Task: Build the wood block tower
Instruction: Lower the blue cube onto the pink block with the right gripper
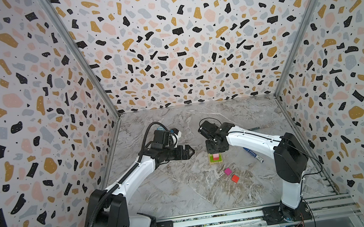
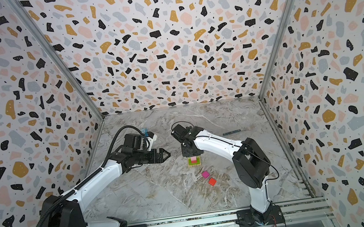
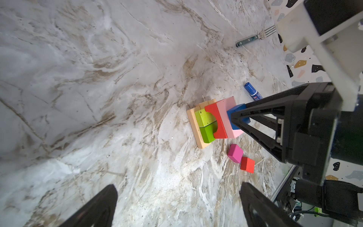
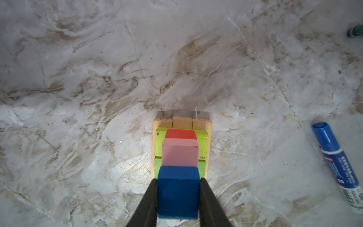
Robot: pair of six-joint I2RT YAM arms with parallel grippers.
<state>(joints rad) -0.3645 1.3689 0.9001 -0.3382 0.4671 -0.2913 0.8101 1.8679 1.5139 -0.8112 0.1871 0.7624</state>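
- right hand (image 4: 178, 181) clamped on a blue wooden cube (image 4: 178, 196), right over the stepped wood-block tower (image 4: 179, 152)
- left hand (image 3: 178, 187) wide open, empty
- magenta cube (image 3: 235, 153), orange-red cube (image 3: 247, 164) loose on marble worktop (image 3: 98, 98)

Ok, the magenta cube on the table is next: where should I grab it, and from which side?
Come from straight above and close on two opposite side faces of the magenta cube. It lies flat but turned askew, so rotate the wrist to square up with it. The orange-red cube sits close by, toward the front; probably pick the face pair that stays clear of it.
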